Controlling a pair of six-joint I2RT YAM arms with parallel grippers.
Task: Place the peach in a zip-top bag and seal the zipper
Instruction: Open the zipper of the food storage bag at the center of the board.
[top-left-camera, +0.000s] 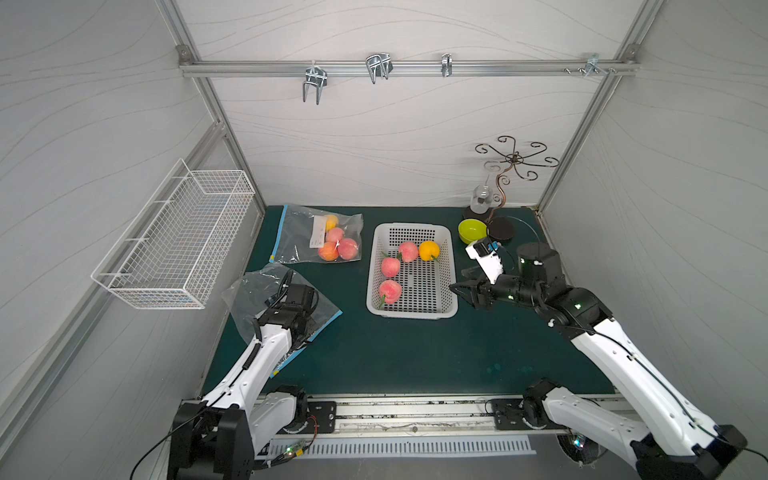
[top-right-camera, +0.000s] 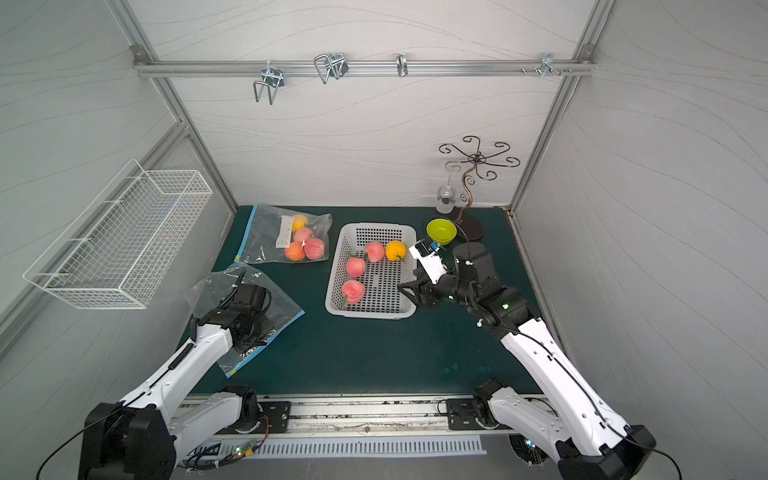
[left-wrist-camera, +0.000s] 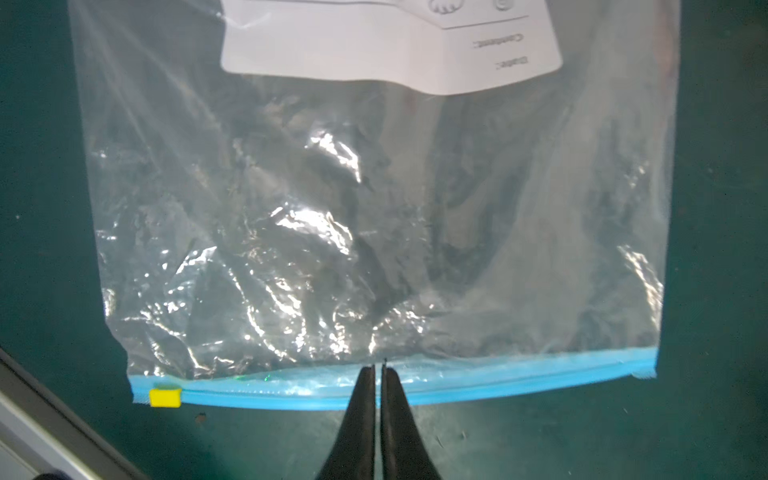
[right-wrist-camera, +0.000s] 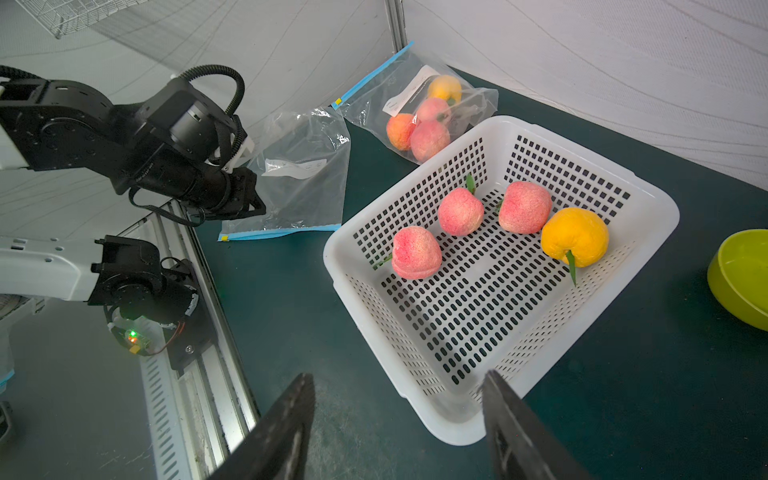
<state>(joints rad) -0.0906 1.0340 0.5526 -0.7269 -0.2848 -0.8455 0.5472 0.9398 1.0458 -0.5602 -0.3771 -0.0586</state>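
Note:
An empty clear zip-top bag (left-wrist-camera: 374, 208) with a white label lies flat on the green mat at the near left, also visible in a top view (top-left-camera: 249, 286). Its blue zipper strip (left-wrist-camera: 519, 380) has a yellow slider (left-wrist-camera: 165, 397) at one end. My left gripper (left-wrist-camera: 378, 368) is shut above the middle of that strip. Three pink peaches (top-left-camera: 390, 291) (top-left-camera: 390, 267) (top-left-camera: 408, 252) and a yellow-orange one (top-left-camera: 429, 250) lie in the white perforated basket (top-left-camera: 411, 312). My right gripper (right-wrist-camera: 399, 374) hangs open and holds nothing, over the basket's near right corner (right-wrist-camera: 457, 432).
A second zip-top bag (top-left-camera: 332, 241) with several fruits in it lies at the back left. A green bowl (top-left-camera: 472, 231) and a dark metal stand (top-left-camera: 500, 228) with a glass sit at the back right. A white wire basket (top-left-camera: 174, 249) hangs on the left wall.

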